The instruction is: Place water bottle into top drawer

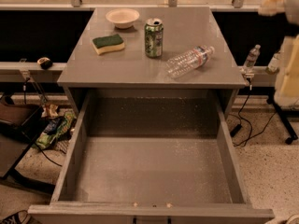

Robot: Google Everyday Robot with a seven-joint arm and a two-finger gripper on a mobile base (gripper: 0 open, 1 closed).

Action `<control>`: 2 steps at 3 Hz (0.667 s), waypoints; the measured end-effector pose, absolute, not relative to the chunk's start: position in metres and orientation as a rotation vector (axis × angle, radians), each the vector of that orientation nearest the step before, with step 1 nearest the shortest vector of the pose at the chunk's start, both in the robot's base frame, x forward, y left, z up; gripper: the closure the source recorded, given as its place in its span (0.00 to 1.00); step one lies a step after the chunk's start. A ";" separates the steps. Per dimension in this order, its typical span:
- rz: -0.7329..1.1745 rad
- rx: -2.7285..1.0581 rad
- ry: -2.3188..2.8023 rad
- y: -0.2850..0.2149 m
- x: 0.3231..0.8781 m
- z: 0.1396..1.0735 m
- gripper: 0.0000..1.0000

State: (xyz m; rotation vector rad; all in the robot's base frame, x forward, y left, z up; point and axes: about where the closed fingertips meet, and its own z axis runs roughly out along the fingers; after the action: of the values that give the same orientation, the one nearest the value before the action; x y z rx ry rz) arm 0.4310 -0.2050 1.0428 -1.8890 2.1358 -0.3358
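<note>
The water bottle (189, 61) lies on its side on the grey cabinet top (135, 66), right of centre, its white cap pointing to the back right. The top drawer (149, 171) is pulled fully open below the cabinet top, and nothing lies in it. My gripper (286, 73) shows only as cream-coloured parts at the right edge of the view. It is beside the cabinet, well to the right of the bottle, and holds nothing that I can see.
A green can (153, 37) stands upright just left of the bottle. A green-and-yellow sponge (108, 44) and a small bowl (122, 17) sit further left and back. Two small upright bottles (251, 57) stand on a ledge to the right. Cables and clutter lie on the floor at left.
</note>
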 end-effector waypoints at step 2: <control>-0.641 -2.045 1.860 -0.178 0.486 1.099 0.00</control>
State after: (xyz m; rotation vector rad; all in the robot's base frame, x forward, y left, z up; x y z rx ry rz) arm 0.4865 -0.1784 1.0987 -2.0450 1.8596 -0.6406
